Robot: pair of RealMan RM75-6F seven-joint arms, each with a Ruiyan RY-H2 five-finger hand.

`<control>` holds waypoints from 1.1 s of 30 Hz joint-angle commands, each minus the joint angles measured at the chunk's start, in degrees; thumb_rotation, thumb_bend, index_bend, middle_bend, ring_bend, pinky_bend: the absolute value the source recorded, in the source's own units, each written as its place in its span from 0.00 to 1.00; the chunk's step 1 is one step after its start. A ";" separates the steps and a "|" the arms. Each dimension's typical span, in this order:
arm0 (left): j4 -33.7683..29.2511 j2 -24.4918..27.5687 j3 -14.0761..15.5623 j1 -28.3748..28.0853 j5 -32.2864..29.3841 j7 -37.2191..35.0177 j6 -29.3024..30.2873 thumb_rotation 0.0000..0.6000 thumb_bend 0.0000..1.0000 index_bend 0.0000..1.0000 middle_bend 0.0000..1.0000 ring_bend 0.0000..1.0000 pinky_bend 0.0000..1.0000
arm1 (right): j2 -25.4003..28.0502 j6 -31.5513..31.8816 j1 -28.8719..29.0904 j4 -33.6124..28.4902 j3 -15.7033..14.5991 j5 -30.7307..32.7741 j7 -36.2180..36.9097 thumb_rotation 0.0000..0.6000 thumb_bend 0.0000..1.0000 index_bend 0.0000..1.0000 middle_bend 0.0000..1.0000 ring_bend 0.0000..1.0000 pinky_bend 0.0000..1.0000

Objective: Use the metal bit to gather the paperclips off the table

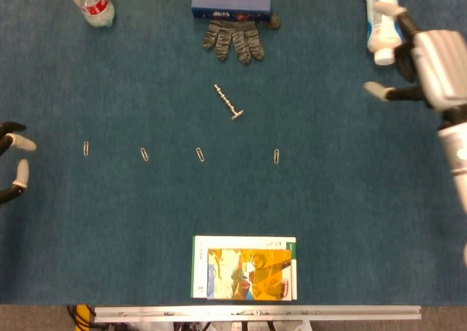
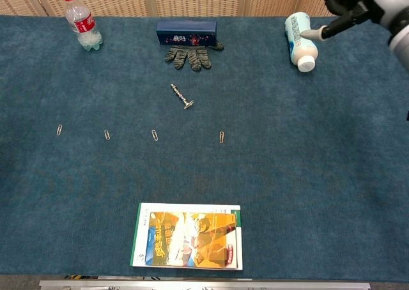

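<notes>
Metal bit (image 1: 228, 102) lies loose on the blue counter (image 1: 343, 214), middle-far, just near of the grey glove (image 1: 233, 39) and the blue box (image 1: 230, 4). It rests flat, angled, with its wider head toward the near-right. Nothing is touching it.

Four paperclips (image 1: 198, 154) sit in a left-to-right row, near of the bit and well apart from one another: the rightmost (image 1: 276, 156) is below and right of the bit, the leftmost (image 1: 86, 148) close to the left edge.

Right robot hand (image 1: 430, 65) is at the far right edge, fingers spread, holding nothing; it hangs beside the white bottle (image 1: 381, 19). Left robot hand (image 1: 13, 167) shows only fingertips at the left edge, apart, nothing between them.

Step in hand, as I judge it: move the right hand away from the bit. Notes for picking up the bit, should that be wanted:
- Bring the right robot hand in from above, clear of the glove, so I don't drag fabric along.
- Line thumb and finger across the thin shaft, near its middle, not on the head.
- The bit is slim and the cloth soft; press down lightly before closing, or it may roll away.
- Once lifted, hold the free end low and sweep along the row from the right.

Book (image 1: 244, 267) at the near edge is out of the path.
</notes>
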 commanded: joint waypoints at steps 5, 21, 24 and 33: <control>-3.22 1.24 -1.88 -2.77 0.93 0.91 -0.22 1.00 0.49 0.41 0.11 0.06 0.28 | 2.55 4.86 -6.90 4.38 -1.20 -5.38 8.96 1.00 0.00 0.24 0.79 0.73 1.00; -8.99 7.31 -3.84 -13.00 4.12 -6.70 -8.27 1.00 0.49 0.40 0.00 0.00 0.08 | 3.11 6.32 -14.65 13.99 -2.16 -9.76 20.01 1.00 0.00 0.25 0.51 0.44 0.76; -9.12 7.02 -3.73 -15.04 4.52 -4.60 -10.72 1.00 0.49 0.40 0.00 0.00 0.08 | 2.52 7.86 -15.68 16.54 -2.53 -12.09 21.06 1.00 0.00 0.27 0.50 0.43 0.70; -7.05 4.55 -3.99 -21.29 5.40 -1.63 -16.57 1.00 0.49 0.31 0.00 0.00 0.08 | 1.59 10.58 -18.50 20.76 -3.07 -14.96 20.35 1.00 0.00 0.30 0.49 0.43 0.67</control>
